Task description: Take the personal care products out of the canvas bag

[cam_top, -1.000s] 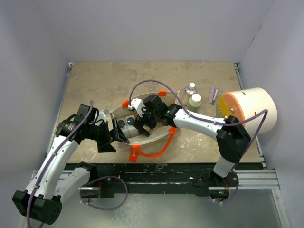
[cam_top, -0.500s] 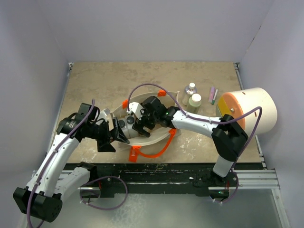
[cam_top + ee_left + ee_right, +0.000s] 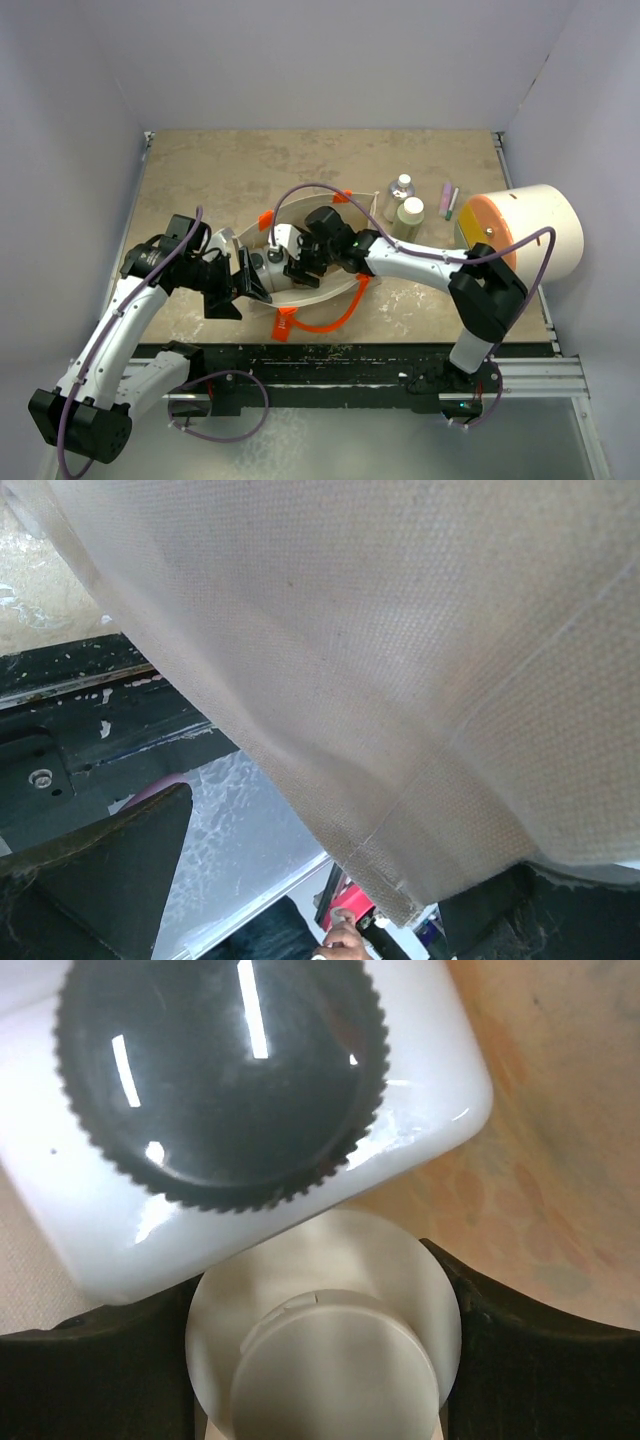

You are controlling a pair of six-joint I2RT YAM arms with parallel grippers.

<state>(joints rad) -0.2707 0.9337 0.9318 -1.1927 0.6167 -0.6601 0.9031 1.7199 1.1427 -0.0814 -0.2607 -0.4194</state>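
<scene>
Right gripper [image 3: 297, 266] is down inside the canvas bag [image 3: 325, 288], fingers either side of a cream-capped bottle [image 3: 322, 1360]. Can't tell whether it's clamped or only straddling the cap. A white bottle with a dark ribbed cap [image 3: 220, 1080] sits hard against it, touching.

Left gripper [image 3: 243, 287] is at the bag's left end with its jaws apart. Canvas lies across them, lifted rather than pinched as far as I can see.

Two bottles are already out, upright on the table [image 3: 220, 180] near the bag's right end: a clear one [image 3: 402, 188] and a pale green one [image 3: 410, 212].

Handling, my read:
- bottles are small, light, rigid plastic with a glossy skin, so likely slippery
- the cream cap is smooth, so grip below it on the shoulder or body if reachable
- the dark cap's ribs would give better bite
- the bag is soft and will sag shut or drag along if the lift snags it

Orientation:
- both caps face straight at the wrist camera, so each bottle's long axis runs along the gripper's approach, cap toward the bag mouth
- the bag's long axis runs left-right across the table, mouth upward
</scene>
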